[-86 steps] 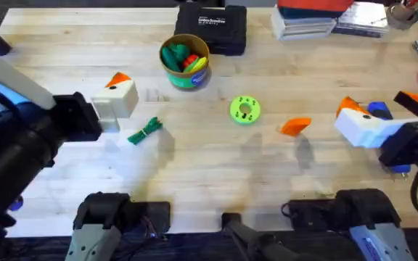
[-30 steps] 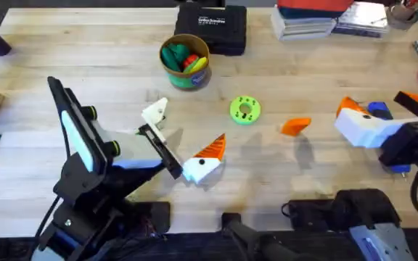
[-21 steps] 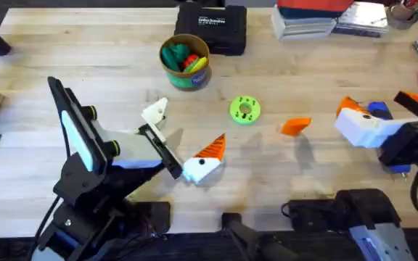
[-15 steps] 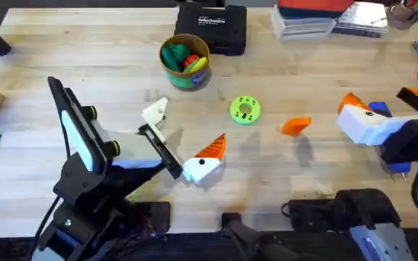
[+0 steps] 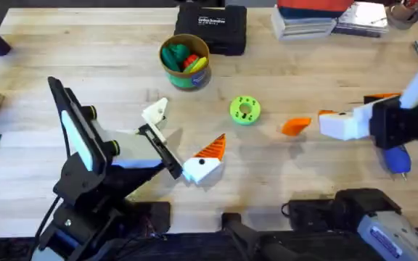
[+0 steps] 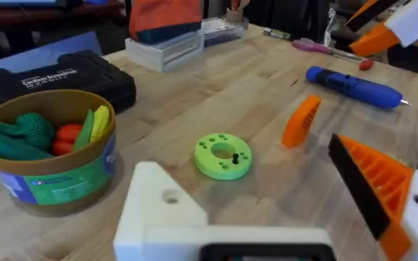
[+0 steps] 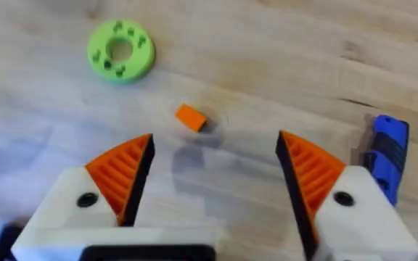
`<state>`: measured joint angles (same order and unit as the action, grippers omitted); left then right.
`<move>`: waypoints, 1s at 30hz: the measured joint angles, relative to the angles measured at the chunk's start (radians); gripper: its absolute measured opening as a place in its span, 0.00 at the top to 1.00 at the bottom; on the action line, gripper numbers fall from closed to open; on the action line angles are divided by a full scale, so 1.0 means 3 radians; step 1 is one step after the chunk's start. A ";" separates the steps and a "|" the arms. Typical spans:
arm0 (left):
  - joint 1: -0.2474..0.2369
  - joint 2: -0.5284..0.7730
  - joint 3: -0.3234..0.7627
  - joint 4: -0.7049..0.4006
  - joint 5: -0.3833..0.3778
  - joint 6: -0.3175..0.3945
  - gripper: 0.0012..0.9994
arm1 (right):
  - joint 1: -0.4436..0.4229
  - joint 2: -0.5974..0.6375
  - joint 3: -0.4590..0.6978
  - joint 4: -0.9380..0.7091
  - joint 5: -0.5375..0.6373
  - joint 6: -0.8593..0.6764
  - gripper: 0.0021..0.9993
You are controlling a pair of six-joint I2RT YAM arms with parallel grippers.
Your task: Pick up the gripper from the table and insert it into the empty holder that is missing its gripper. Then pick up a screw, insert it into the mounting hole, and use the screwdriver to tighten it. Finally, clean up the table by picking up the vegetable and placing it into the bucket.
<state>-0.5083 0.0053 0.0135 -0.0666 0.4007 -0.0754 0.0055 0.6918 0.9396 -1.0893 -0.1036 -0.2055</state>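
Orange gripper piece [image 5: 295,127]: your right gripper [image 7: 212,170] has just swung over it, fingers wide apart, empty. Left gripper [image 5: 183,141] parked, also spread. Grasp next.

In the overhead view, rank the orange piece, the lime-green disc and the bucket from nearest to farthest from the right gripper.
1. The orange piece, just beyond the right gripper toward the table's middle.
2. The lime-green disc, farther on at the centre.
3. The bucket, farthest, toward the far side, left of centre.
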 joint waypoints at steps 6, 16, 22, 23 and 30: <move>0.0000 0.0001 0.0000 0.0000 0.0000 -0.0001 0.01 | 0.0005 0.0741 0.0206 -0.0080 0.0034 -0.0533 0.01; 0.0000 0.0000 0.0000 0.0000 0.0000 -0.0001 0.01 | 0.0435 0.1489 0.0206 -0.0197 0.0053 -0.1380 0.00; 0.0000 0.0001 0.0000 0.0000 0.0000 -0.0001 0.01 | 0.0533 0.1857 0.0206 -0.0183 0.0149 -0.1775 0.00; 0.0000 0.0001 0.0000 0.0000 0.0000 -0.0001 0.01 | 0.0537 0.1899 0.0206 -0.0177 0.0159 -0.1819 0.01; 0.0000 0.0001 0.0000 0.0000 -0.0001 -0.0001 0.01 | 0.0539 0.2172 0.0206 -0.0029 0.0186 -0.1976 0.01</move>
<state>-0.5083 0.0055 0.0135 -0.0666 0.4005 -0.0757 0.1673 1.3433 1.0016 -1.0979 -0.0479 -0.7984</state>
